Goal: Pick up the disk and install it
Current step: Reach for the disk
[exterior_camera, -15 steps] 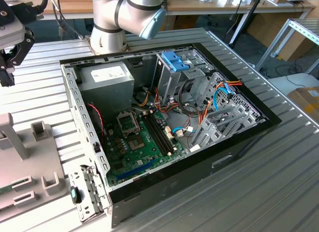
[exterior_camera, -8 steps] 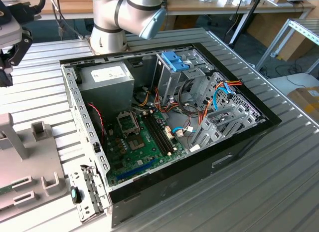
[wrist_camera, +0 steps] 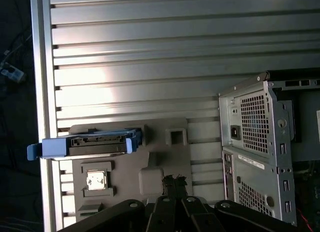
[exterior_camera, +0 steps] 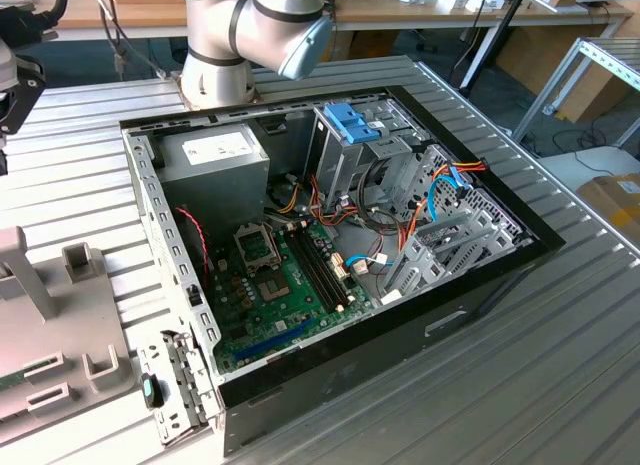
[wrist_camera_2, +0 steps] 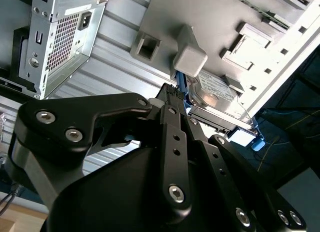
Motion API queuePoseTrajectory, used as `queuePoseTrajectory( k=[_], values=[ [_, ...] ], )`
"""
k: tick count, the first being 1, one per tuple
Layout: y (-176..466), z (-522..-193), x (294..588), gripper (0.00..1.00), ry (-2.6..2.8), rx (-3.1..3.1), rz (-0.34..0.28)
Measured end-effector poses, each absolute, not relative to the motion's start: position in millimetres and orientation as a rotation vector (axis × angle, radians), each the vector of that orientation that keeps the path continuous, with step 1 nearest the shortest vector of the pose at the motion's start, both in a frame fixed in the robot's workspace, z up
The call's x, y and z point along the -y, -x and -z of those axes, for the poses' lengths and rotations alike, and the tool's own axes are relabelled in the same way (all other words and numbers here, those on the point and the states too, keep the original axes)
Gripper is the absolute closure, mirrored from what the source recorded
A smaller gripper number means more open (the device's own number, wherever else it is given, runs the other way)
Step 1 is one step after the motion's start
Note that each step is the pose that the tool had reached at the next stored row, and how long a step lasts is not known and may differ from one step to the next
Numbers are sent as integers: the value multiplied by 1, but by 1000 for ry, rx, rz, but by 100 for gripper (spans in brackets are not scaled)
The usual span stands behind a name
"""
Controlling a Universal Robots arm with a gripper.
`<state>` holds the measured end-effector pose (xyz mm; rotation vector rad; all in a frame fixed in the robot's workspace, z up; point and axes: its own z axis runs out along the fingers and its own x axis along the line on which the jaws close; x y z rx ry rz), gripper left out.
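While the gripper (wrist_camera: 173, 179) hangs over the grey fixture (wrist_camera: 155, 164), it is closed. It is well apart from the disk (wrist_camera: 92, 144).

Going across the exterior view from its left, we first meet that same fixture, a flat grey plate with upright blocks and slots. It lies on the ribbed metal table (exterior_camera: 560, 385), at nine o'clock from the open computer case (exterior_camera: 350, 357).

Inside the case, we find:
- the power supply (exterior_camera: 215, 150) at eleven o'clock
- the green motherboard (exterior_camera: 285, 285) near six o'clock
- the silver drive cage (exterior_camera: 345, 160) with its blue latch (exterior_camera: 352, 123) at one o'clock
- a tangle of orange and blue cables (exterior_camera: 440, 190) at three o'clock

The arm (exterior_camera: 250, 35) rises from the table at twelve o'clock, just behind the case.

In both wrist views, we see the disk standing on its long edge in the fixture, clipped in its blue carrier. It is beside a block with a square socket (wrist_camera: 176, 137), at the side of the fixture nearest the table's rim. In the second wrist view its silver face shows just beyond the gripper's black links. The case's perforated rear panel (wrist_camera: 255, 117) is on the far side of the fixture from the disk.
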<state>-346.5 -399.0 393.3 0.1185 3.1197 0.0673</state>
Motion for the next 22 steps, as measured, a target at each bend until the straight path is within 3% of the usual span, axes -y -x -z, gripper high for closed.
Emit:
queuePoseTrajectory(
  k=[22],
  values=[
    [360,-393,399,89,-118,-3120,-67]
  ],
)
